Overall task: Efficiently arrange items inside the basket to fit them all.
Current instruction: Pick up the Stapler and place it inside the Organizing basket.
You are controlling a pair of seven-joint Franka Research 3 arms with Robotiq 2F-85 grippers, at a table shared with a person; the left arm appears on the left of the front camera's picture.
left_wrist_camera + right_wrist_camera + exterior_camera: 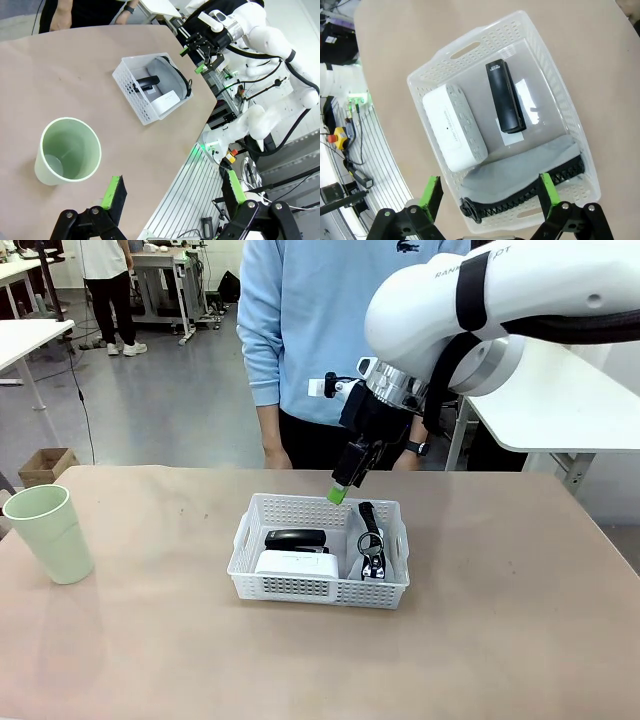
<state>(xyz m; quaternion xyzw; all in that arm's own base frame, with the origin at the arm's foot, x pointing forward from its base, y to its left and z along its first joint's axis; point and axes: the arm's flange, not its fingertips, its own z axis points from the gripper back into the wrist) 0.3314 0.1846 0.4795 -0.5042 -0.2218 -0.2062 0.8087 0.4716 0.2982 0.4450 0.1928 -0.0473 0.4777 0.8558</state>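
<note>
The white lattice basket (310,587) sits mid-table. Inside it, the black stapler (505,97) lies flat beside the white block (454,125), and the grey zip case (530,172) stands on edge along one short wall. My right gripper (489,192) hangs open above the basket, over its far rim in the front view (340,492), holding nothing. The pale green cup (50,532) stands upright on the table at the far left, outside the basket. My left gripper (174,192) is open and empty, high above the table edge, with the cup (67,150) just ahead of its fingers.
A person in a light blue sweater (310,330) stands at the far side, hands down by the table edge. Bare tabletop (500,640) surrounds the basket. The right arm's bulky wrist (450,310) overhangs the basket's far right.
</note>
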